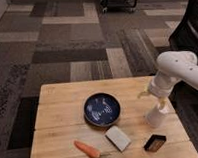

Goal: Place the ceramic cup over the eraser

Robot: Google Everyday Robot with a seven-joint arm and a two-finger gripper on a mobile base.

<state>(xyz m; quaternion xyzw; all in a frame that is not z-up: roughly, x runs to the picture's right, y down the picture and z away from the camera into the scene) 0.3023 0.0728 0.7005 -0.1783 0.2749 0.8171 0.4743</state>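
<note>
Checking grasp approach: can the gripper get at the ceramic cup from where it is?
Probably yes. The gripper hangs just above the ceramic cup, nothing between them; the eraser and plate sit apart from it.

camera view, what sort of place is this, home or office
Probably an office or lab: patterned carpet tiles, a wheeled cart at the back, and a plain wooden table. The gripper is over the ceramic cup at the right of the view.
</note>
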